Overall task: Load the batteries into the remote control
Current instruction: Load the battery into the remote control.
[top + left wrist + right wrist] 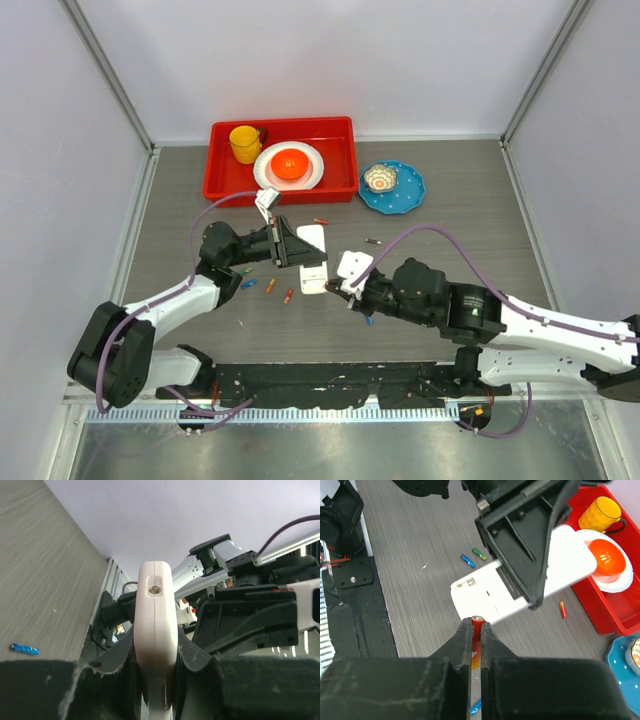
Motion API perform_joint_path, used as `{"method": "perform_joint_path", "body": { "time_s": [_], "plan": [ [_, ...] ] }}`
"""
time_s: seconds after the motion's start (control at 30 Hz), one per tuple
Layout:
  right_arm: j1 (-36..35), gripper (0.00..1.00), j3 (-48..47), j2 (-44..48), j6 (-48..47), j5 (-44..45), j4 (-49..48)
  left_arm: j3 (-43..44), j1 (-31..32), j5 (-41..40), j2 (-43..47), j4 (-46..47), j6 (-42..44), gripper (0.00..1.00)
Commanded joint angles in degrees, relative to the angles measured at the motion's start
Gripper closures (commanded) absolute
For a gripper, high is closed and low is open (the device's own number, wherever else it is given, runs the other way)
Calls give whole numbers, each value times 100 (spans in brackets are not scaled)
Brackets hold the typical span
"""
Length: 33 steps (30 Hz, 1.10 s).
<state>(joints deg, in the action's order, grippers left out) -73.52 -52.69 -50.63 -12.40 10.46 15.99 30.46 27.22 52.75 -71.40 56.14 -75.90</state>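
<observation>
left hand (156, 667) clamps remote control (156, 610), only right wrist shows right hand (477, 631) pinching battery (477, 621)

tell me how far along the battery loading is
Done: the left fingers clamp the remote. In hand: the right fingers pinch a red battery just short of the remote's near end. Left: no battery looks seated yet, so insertion remains; spare batteries lie loose on the table.
</observation>
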Motion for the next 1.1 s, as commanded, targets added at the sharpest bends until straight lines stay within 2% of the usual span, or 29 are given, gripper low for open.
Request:
{"method": "perform_joint_path", "body": {
  "time_s": [0.0, 0.17, 0.5, 0.67, 1.07],
  "plan": [
    [-92, 99, -470, -271, -456, -237, -26, 303, 99, 384, -216, -628, 163, 100],
    [-163, 99, -646, -534, -561, -229, -105, 356, 169, 560, -331, -929, 128, 100],
    [-418, 99, -884, -1054, -834, -290, 54, 795, 406, 640, -191, -2528, 953, 100],
    [-567, 99, -892, -1177, -957, -220, 45, 865, 512, 657, -164, -2731, 1156, 100],
    [-655, 99, -735, -1256, -1168, -114, 133, 883, 661, 728, -129, -2582, 1174, 100]
  ]
}}
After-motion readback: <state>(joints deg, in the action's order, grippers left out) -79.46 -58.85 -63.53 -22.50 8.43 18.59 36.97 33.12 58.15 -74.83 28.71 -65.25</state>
